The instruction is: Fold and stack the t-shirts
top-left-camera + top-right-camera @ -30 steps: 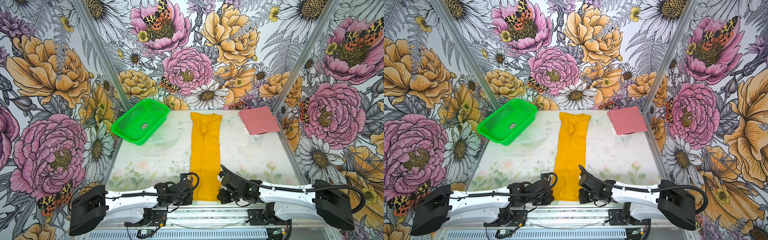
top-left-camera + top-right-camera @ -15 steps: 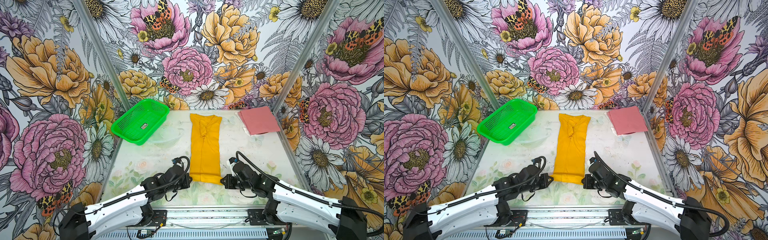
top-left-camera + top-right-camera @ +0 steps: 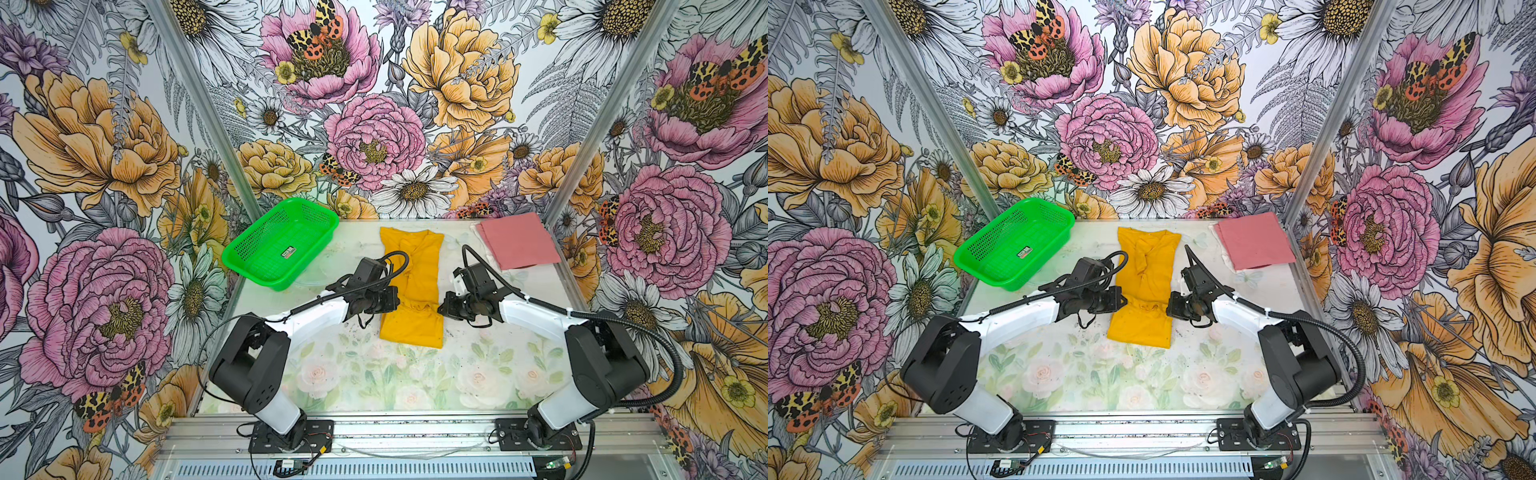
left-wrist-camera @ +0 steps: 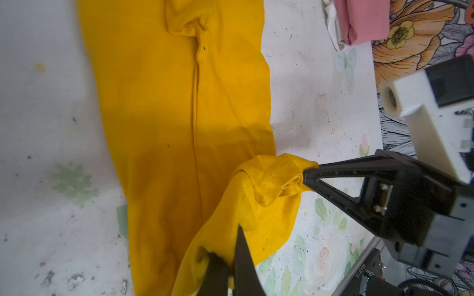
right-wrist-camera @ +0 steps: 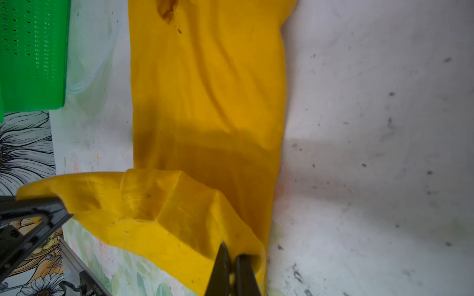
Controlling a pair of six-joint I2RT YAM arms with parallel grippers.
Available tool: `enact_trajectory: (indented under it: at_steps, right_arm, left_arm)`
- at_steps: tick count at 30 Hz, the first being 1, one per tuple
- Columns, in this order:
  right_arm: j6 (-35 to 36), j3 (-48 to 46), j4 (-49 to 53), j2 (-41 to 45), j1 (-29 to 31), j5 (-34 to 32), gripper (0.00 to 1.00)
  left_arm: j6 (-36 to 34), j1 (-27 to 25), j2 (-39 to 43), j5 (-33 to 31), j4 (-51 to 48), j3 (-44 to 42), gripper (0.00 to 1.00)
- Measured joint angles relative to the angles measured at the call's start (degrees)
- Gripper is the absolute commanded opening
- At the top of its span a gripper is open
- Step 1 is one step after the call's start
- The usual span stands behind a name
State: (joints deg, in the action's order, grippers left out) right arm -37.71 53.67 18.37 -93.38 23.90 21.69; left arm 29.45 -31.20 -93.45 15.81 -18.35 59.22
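The yellow t-shirt [image 3: 415, 266] lies as a long narrow strip in the middle of the table [image 3: 374, 374], collar end toward the back wall, and its near end is bent back over itself and raised. The left gripper [image 3: 398, 301] has its jaws closed on the left corner of this raised hem, and the right gripper [image 3: 440, 306] has its jaws closed on the right corner. The pink t-shirt [image 3: 517, 241] lies folded in the far right corner, well apart from the green basket [image 3: 282, 245] at the far left.
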Motion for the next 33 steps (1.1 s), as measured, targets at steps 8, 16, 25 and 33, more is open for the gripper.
enact_trajectory:
  at_steps: [8,16,25,33]
  right_arm:
    - [1.9,10.6,-1.1,-10.1,-3.5,3.1,0.0]
    - [1.8,15.7,-1.0,-16.2,-5.4,4.9,0.0]
    - [1.8,19.2,-1.1,-18.4,-6.8,6.1,0.0]
    - [3.4,20.0,-1.0,-19.2,-8.2,6.7,0.56]
  left_arm:
    - [-2.7,6.0,-9.8,2.8,-0.2,8.4,0.0]
    - [-3.5,7.6,-17.4,5.4,-0.3,13.3,0.0]
    - [-3.5,9.0,-19.6,7.1,-0.3,16.8,0.0]
    - [-4.2,10.3,-21.5,9.8,0.3,18.8,0.6]
